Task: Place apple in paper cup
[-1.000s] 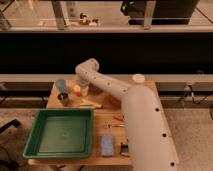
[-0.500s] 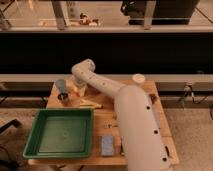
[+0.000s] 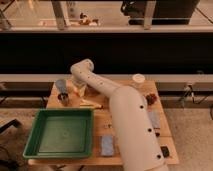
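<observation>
My white arm reaches from the lower right across the wooden table (image 3: 127,87) to its far left part. The gripper (image 3: 78,91) hangs down from the wrist there, just right of a blue-grey cup (image 3: 61,85). The apple (image 3: 75,92) shows as a small orange-yellow patch right at the gripper's tip; I cannot tell whether it is held or resting on the table. The paper cup (image 3: 138,80), white with a pale rim, stands at the table's back right, well apart from the gripper.
A small shiny metal cup (image 3: 64,98) stands in front of the blue-grey cup. A long pale-orange item (image 3: 92,104) lies by the gripper. A green tray (image 3: 62,132) fills the front left. A blue sponge (image 3: 107,145) and a dark object (image 3: 150,98) lie to the right.
The arm has swung a little to the left over the past second and has kept swinging left in the last half second. The objects on the table have not moved.
</observation>
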`<state>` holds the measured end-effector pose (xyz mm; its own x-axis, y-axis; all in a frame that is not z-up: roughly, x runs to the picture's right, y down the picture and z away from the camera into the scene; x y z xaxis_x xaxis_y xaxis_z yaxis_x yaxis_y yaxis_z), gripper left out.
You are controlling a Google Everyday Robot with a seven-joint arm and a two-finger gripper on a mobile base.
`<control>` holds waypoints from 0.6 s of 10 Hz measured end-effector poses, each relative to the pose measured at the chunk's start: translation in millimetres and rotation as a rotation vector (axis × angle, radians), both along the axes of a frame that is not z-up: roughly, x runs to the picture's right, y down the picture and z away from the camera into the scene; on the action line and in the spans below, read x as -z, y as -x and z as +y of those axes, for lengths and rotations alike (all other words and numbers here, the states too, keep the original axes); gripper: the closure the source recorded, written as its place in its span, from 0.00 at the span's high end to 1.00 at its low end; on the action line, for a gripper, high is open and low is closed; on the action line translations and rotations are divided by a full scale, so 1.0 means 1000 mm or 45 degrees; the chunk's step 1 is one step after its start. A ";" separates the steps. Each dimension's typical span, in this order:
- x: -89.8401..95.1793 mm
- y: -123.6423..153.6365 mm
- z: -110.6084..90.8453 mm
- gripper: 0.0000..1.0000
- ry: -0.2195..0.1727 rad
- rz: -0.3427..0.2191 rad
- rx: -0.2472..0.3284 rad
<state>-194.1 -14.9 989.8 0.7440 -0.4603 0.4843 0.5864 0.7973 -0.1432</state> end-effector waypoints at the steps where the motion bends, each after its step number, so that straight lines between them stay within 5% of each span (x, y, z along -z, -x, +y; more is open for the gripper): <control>1: -0.002 -0.005 0.000 0.64 0.000 0.010 0.002; 6: 0.001 -0.020 0.002 0.27 -0.004 0.039 0.010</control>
